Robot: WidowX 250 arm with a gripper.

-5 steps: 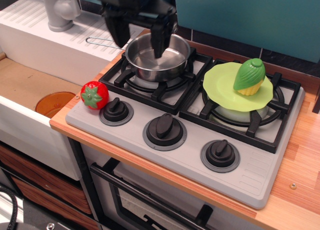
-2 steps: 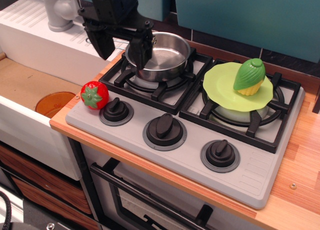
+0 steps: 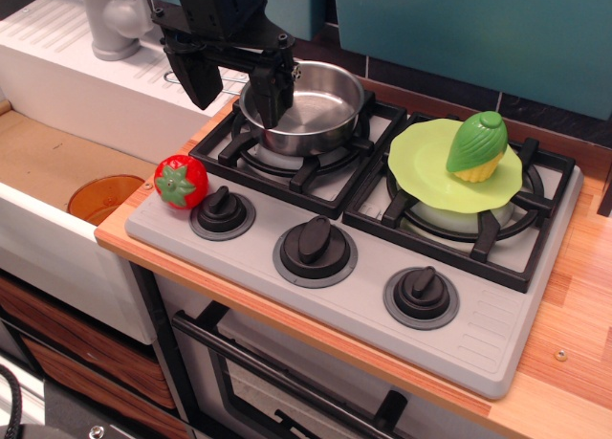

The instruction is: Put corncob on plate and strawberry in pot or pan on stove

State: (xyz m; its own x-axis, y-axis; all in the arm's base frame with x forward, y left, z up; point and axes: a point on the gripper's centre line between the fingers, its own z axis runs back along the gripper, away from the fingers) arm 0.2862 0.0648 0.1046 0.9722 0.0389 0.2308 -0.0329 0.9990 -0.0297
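Observation:
The corncob (image 3: 477, 146) stands on the lime-green plate (image 3: 421, 171), which lies on the right burner of the grey stove (image 3: 363, 296). The red strawberry (image 3: 181, 181) sits at the stove's front left corner, beside the left knob. The steel pan (image 3: 308, 106) rests empty on the left burner, its thin handle pointing left behind my fingers. My black gripper (image 3: 237, 97) hangs open and empty above the pan's left rim, up and to the right of the strawberry.
An orange round dish (image 3: 103, 198) lies in the sink basin at the left. A grey tap (image 3: 113, 18) stands at the back left on the white drainer. Teal wall panels rise behind the stove. Wooden counter runs along the right edge.
My gripper moved left from over the pan's middle to over its left rim, then held almost still. The strawberry, corncob, plate and pan did not move.

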